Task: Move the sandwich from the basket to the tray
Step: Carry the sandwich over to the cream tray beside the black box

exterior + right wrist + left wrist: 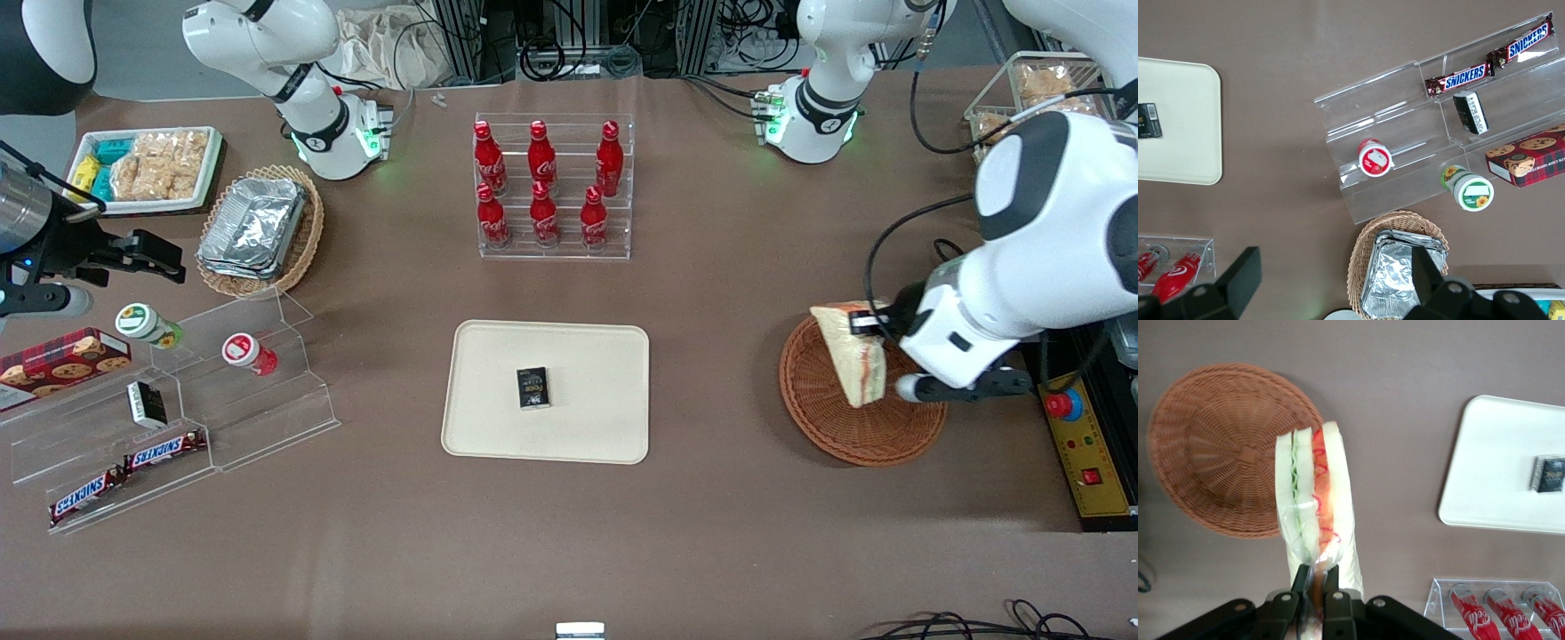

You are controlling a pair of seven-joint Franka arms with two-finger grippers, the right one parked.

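The tray [551, 356] lies flat in the middle of the table, nearer the front camera than the rack of red bottles [544, 182], and carries only a small dark packet [532, 388] near its centre. Well apart from it, toward the working arm's end of the table, sits the basket [836, 418], which looks empty in the wrist view. The sandwich [1313, 500] is already clear of the weave, hanging above the basket's rim (wrapped in clear film, filling edge toward the wrist camera). The gripper [1315, 580] has its fingers closed narrowly on one end of the wedge, so the sandwich's long axis runs straight out from the fingertips. Judging by this, the lift is done and the carry remains: the tray lies sideways toward the parked arm's end, crosswise to that axis.
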